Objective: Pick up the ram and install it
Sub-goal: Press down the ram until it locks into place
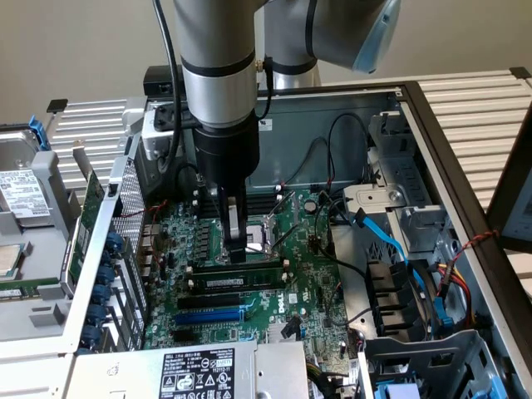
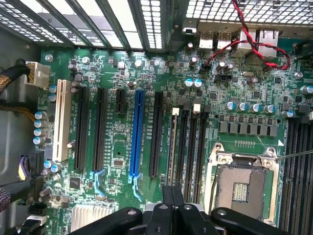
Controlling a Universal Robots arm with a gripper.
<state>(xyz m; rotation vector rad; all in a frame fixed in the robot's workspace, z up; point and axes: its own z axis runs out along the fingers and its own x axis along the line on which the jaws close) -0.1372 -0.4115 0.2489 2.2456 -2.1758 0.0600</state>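
The ram is a long green stick with a white label. It stands on edge in a black memory slot on the motherboard, beside the CPU socket. My gripper hangs straight down over the stick's middle, shut, with its tips at the top edge. I cannot tell whether they touch it. In the wrist view the ram shows edge-on in the memory slot nearest the blue slot. The shut gripper sits directly over its middle.
The open computer case has metal walls all around the board. Blue and black cables and drive bays crowd the exterior view's right. A labelled power supply sits at the front, with twisted red-black wires near the rear ports.
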